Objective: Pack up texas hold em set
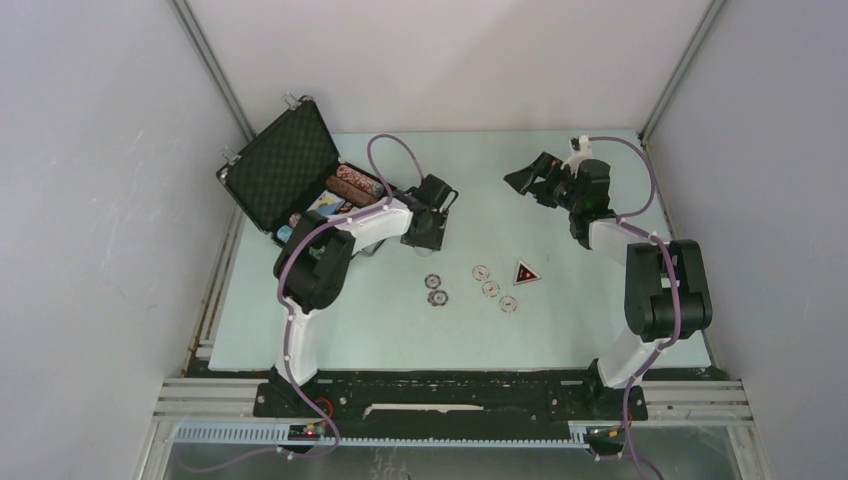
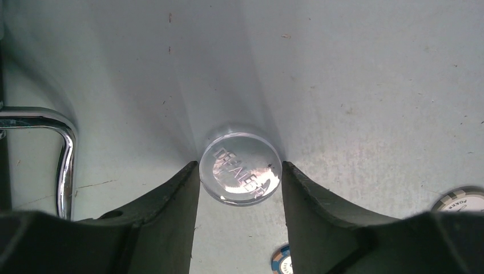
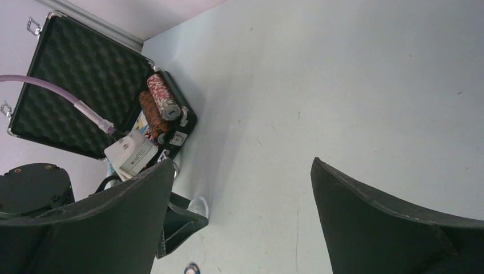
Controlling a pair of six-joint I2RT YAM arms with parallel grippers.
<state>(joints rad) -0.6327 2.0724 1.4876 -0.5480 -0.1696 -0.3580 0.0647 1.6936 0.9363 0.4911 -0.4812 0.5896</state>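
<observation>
Right now my left hand (image 2: 240, 165) is down on the tabletop (image 1: 560, 330) with one finger on each side of the clear dealer button (image 2: 245, 178), which lies flat just in front of the open case (image 1: 285, 165). Both fingers (image 2: 171, 211) sit at the button's rim, but I cannot tell whether they are pinching it or only flanking it. My right hand (image 3: 240, 171) hangs wide open and empty above the far right of the tabletop, well apart from everything. The rows of chips already in the case (image 3: 162, 100) suggest most of the packing is done, while the loose chips (image 1: 491, 288) are not yet collected. My worry is the button itself. It looks thin, slick and low, so if the fingers catch only its upper edge I expect it to squirt out or tip as I lift. A squeeze that is off-centre could skid it toward the chrome handle (image 2: 64, 151) just to the left, where I would struggle to get the fingers around it. On the way to the case, a low carry risks clipping that handle or the front wall and knocking the button free.
</observation>
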